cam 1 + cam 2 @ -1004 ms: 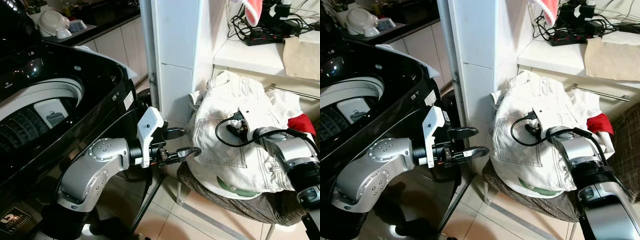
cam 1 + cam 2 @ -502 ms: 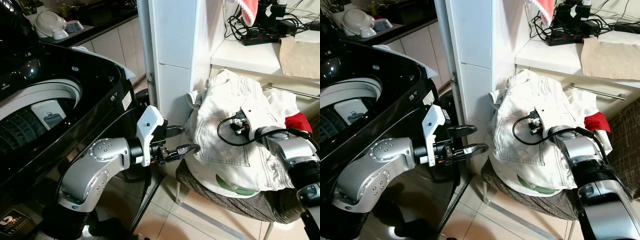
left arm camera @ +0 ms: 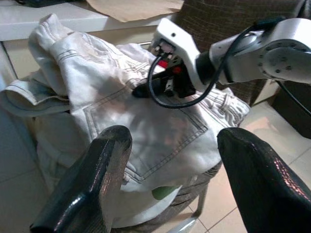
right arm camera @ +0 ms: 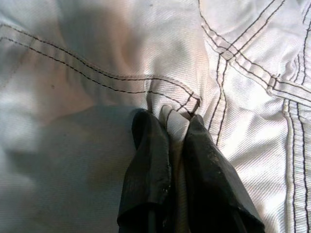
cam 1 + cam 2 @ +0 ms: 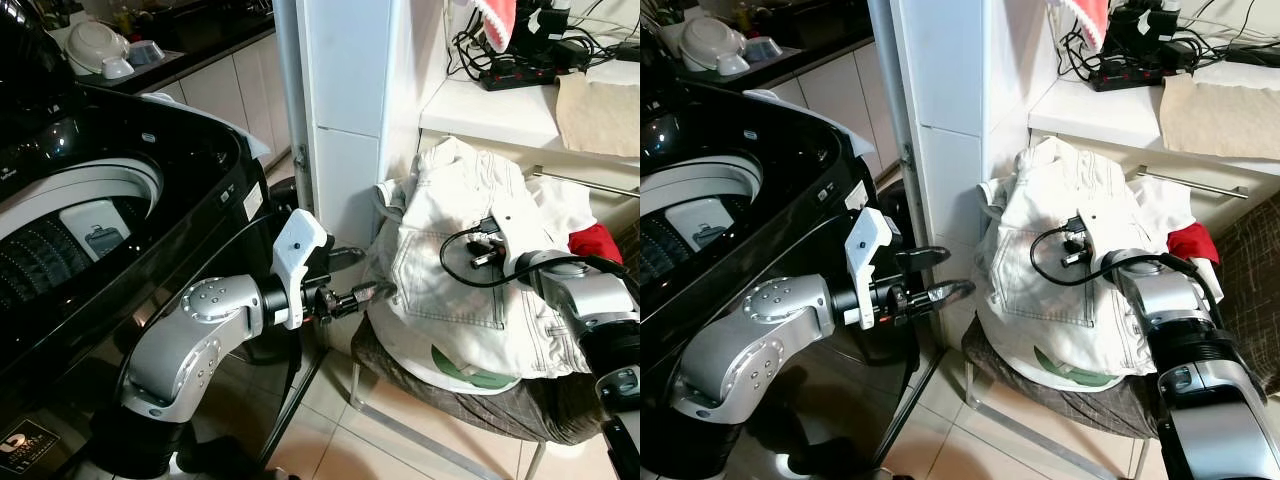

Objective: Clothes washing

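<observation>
From the head views, you are looking at white jeans (image 5: 470, 290) heaped on a chair (image 5: 520, 410) beside the open washing machine (image 5: 90, 220), ready for loading. In the left wrist view, your left gripper (image 3: 170, 179) is hanging spread and empty, facing the heap's front edge. In the right wrist view, your right gripper (image 4: 177, 131) is pinching a seam fold on top, likely for lifting.
</observation>
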